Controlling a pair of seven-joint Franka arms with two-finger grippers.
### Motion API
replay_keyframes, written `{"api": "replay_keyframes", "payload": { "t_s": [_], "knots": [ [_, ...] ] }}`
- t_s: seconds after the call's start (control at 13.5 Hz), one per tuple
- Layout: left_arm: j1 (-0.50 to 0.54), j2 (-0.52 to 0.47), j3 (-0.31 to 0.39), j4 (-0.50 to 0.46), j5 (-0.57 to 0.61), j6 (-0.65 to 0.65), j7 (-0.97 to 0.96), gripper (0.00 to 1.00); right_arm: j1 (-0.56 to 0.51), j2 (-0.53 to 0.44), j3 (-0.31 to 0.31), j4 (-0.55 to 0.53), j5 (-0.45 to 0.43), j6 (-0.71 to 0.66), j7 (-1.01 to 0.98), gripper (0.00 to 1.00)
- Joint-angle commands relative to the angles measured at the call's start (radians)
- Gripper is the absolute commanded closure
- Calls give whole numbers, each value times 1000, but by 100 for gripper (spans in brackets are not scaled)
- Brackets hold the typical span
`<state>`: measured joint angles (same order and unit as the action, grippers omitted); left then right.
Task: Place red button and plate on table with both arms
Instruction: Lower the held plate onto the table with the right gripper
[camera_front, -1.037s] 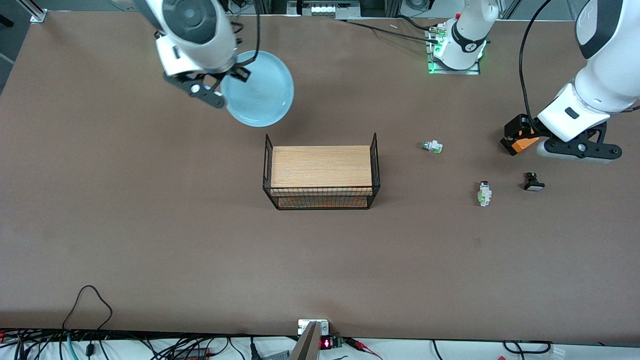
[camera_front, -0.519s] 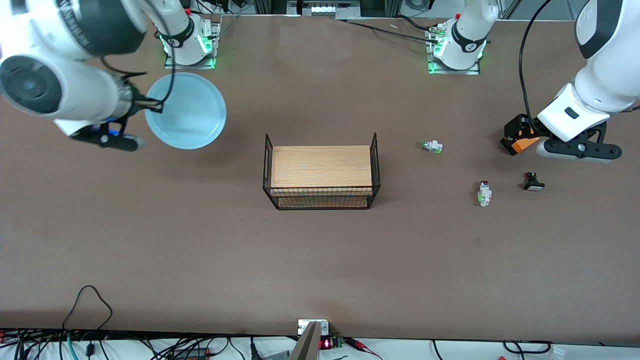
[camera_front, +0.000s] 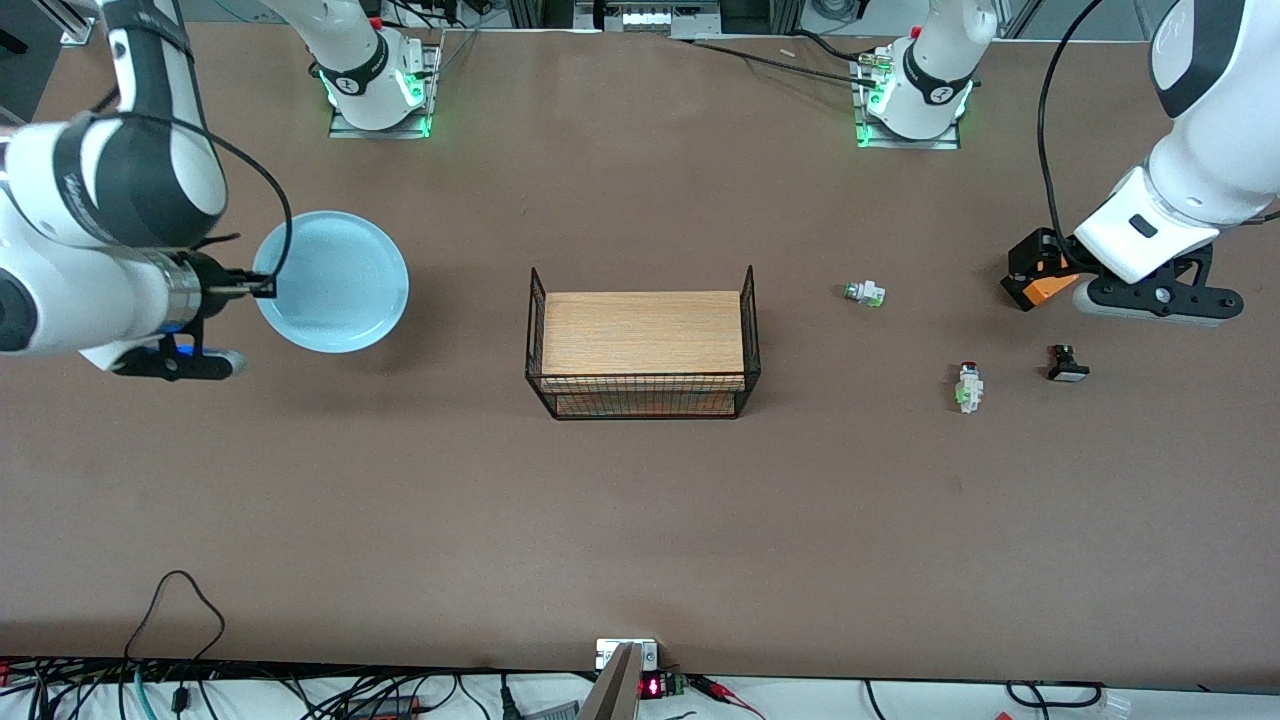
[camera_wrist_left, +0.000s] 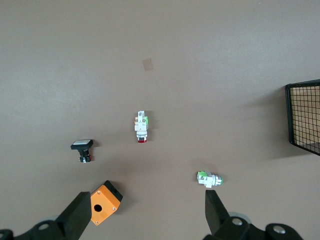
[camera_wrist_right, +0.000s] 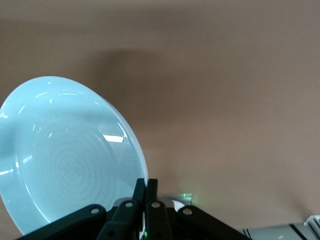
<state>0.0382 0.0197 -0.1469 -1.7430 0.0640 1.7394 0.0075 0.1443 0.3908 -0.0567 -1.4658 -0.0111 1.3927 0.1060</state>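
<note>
Brown matte counter (camera_front: 640, 520), right tool (camera_front: 262, 287) clamped on round light-blue plate (camera_front: 335, 285) rim, above it.
Left tool (camera_wrist_left: 147, 212) apart, waiting above; white red-capped button (camera_front: 967, 386) lies on counter.

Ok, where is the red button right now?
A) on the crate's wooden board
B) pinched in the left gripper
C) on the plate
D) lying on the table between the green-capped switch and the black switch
D: the red button lies on the table, nearer the front camera than the green-capped switch and beside the black switch, while the left gripper hangs open above them, holding nothing.
</note>
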Motion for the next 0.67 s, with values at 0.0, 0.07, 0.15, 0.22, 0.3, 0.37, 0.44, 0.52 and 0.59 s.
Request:
{"api": "replay_keyframes", "payload": {
  "t_s": [0.0,0.07,0.15,0.22,0.3,0.37,0.44,0.52,0.59],
  "knots": [
    [-4,-12,3,-9,-21,9,11,0,-31,-33,15,-146,-4,173,-77,100],
    [-4,-12,3,-9,-21,9,11,0,-32,-41,15,-198,-3,245,-107,100],
    [-4,-12,3,-9,-21,9,11,0,-40,-50,15,-250,-3,312,-112,100],
    [-6,-11,3,-7,-21,9,11,0,-49,-59,15,-308,-1,387,-114,100],
    [-4,-11,3,-9,-21,9,11,0,-48,-66,15,-368,-1,475,-123,100],
    [-4,-11,3,-9,-21,9,12,0,-48,-79,15,-436,-1,573,-132,100],
    [-1,-9,3,-9,-21,9,12,0,-48,-89,15,-496,-1,663,-141,100],
    [-1,-11,3,-9,-21,11,12,0,-49,-92,15,-539,-3,727,-152,100],
    [-1,-11,3,-7,-21,11,11,0,-51,-95,15,-577,-1,788,-164,100]
  ]
}}
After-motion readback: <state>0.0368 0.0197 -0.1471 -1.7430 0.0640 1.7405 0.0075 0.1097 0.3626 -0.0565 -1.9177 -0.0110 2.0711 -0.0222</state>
